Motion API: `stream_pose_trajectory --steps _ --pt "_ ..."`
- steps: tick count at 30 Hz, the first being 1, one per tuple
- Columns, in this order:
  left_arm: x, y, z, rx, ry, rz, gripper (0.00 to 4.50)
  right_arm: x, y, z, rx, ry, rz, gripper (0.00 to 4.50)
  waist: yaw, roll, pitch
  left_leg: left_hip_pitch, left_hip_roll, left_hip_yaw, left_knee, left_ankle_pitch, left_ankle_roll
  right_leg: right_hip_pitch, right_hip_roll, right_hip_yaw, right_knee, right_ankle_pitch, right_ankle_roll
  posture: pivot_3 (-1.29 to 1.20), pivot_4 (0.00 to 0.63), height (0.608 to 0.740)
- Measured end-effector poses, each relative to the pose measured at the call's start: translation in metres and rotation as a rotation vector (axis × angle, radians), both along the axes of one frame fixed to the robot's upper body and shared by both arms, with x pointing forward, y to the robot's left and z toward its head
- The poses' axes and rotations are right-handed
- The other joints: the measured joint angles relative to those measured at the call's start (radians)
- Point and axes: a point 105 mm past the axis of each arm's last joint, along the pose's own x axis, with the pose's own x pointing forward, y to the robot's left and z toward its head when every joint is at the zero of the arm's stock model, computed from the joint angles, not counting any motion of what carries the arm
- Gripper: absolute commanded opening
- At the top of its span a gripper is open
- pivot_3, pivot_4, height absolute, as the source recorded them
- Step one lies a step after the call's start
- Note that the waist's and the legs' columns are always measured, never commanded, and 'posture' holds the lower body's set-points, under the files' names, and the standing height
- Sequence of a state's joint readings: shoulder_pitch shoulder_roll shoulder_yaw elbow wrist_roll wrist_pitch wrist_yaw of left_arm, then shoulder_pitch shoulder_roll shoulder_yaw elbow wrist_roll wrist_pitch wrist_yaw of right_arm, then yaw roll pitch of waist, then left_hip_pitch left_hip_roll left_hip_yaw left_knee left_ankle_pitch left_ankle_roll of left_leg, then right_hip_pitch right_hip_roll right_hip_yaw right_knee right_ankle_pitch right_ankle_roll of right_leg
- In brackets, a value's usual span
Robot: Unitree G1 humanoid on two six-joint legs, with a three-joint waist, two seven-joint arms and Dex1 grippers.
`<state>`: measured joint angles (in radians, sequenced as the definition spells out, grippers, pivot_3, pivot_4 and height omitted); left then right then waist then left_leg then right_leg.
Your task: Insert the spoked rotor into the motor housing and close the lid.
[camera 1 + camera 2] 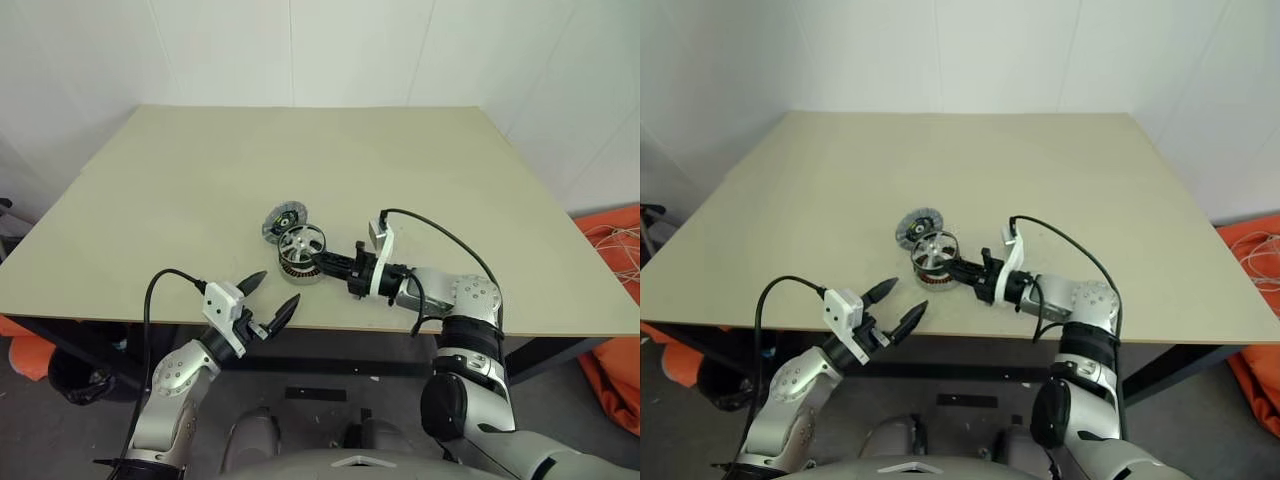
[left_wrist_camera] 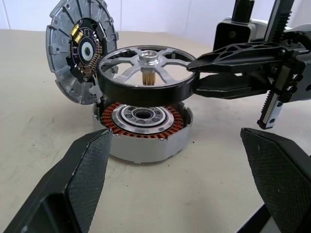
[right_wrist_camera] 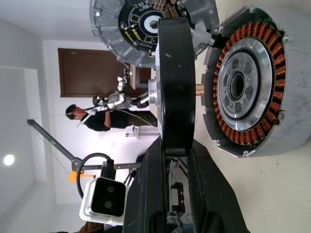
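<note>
The counter [image 1: 180, 200] is a pale beige slab with a thin dark edge, carried on a black frame that shows under its near side. Behind it stands a white wall [image 1: 300, 50] of flat panels with faint vertical seams. On the floor at the right lies an orange cloth [image 1: 612, 300] with a loose whitish cord [image 1: 612, 240] coiled on top; another bit of orange peeks out under the counter's left corner [image 1: 25, 350]. In the right wrist view a person [image 3: 95, 119] in a dark top stands beside a dark brown door [image 3: 97, 70].
</note>
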<state>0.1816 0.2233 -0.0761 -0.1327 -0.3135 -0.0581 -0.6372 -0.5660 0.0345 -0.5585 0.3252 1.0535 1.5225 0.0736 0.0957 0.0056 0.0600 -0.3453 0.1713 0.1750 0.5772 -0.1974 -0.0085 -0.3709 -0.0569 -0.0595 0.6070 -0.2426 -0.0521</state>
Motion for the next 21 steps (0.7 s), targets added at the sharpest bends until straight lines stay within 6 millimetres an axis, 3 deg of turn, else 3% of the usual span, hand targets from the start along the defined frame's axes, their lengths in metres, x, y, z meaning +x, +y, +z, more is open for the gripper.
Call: stream_pose_trajectory --steps 18,19,21 --pt "-0.001 0.001 -0.002 0.001 0.011 0.012 4.50 0.008 -0.003 -0.015 -0.036 0.015 -0.032 0.30 -0.001 0.000 0.000 0.000 0.000 0.000 0.000 0.000 0.000 0.000 0.000 0.000 0.000 0.000 0.000 0.00 0.000 0.740" --pt "-0.001 0.001 -0.002 0.001 0.011 0.012 4.50 0.008 -0.003 -0.015 -0.036 0.012 -0.033 1.02 0.000 0.000 0.000 0.000 0.000 0.000 0.000 0.000 0.000 0.000 0.000 0.000 0.000 0.000 0.000 0.00 0.000 0.740" --pt "-0.001 0.001 -0.002 0.001 0.010 0.013 4.50 0.008 -0.003 -0.016 -0.038 0.011 -0.036 1.56 0.000 0.000 0.000 0.000 0.000 0.000 0.000 0.000 0.000 0.000 0.000 0.000 0.000 0.000 0.000 0.00 0.000 0.740"
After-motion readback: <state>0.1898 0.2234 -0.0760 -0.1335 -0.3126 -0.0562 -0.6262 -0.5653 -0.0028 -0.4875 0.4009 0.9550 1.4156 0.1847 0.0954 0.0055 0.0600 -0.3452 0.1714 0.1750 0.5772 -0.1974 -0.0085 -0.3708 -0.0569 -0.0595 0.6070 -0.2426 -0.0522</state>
